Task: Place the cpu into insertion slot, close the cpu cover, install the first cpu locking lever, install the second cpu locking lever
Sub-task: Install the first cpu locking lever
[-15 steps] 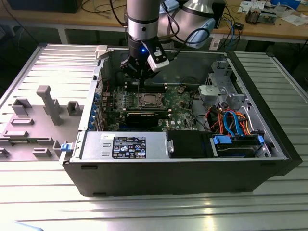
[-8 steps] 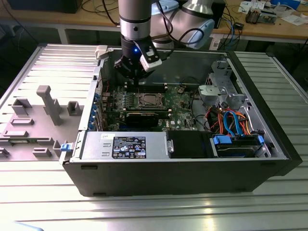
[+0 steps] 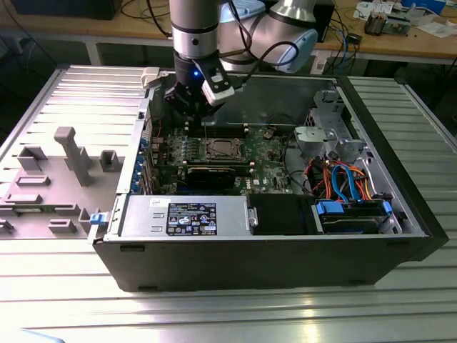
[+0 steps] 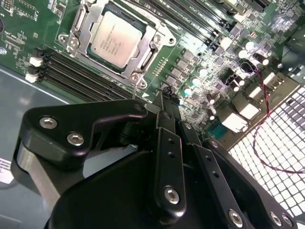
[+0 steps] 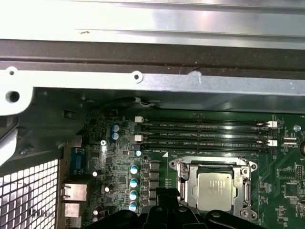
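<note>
Silvery cpu (image 4: 116, 38) sits in the insertion slot (image 4: 138, 16); hand (image 4: 164, 98) pinched together, empty.

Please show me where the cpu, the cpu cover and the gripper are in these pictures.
the cpu (image 4: 116, 39): second wrist view, middle of its silvery top.
the cpu cover (image 5: 189, 188): first wrist view, one side bar of its metal frame.
the gripper (image 4: 164, 101): second wrist view, between its black fingertips.

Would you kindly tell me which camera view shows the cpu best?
The second wrist view: the cpu appears large, close and unobstructed, its silvery top fully visible. The first wrist view shows it whole but smaller. The exterior view shows it as a tiny square on the motherboard.
</note>
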`<state>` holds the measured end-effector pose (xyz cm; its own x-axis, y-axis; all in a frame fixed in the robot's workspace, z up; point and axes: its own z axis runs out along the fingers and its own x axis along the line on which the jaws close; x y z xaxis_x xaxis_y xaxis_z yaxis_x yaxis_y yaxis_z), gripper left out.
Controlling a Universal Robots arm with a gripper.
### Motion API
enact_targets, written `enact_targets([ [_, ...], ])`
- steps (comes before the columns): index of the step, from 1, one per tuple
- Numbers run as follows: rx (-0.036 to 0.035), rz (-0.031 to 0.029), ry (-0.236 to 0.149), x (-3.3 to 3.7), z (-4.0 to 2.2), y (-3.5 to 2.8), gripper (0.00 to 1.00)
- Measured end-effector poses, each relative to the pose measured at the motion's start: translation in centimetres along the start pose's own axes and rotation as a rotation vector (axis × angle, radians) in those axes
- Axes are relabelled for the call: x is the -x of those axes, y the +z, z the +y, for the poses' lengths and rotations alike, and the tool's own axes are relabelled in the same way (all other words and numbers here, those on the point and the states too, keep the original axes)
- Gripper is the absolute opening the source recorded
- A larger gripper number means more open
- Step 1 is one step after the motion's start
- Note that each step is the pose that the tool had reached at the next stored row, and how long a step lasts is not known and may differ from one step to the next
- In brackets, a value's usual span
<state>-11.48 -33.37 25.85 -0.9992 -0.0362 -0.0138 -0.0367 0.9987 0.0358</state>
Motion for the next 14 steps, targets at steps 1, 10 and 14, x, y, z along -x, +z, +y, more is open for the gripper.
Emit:
enact_targets([
  [1, -0.0001, 0.0, 0.0, -0.06, 0.01, 0.0, 0.11],
  [10, -0.0001, 0.0001, -0.001, -0.09, 1.3, 0.05, 0.11],
  [14, -0.0003, 0.0001, -0.002, -0.08, 1.67, 0.06, 0.11],
])
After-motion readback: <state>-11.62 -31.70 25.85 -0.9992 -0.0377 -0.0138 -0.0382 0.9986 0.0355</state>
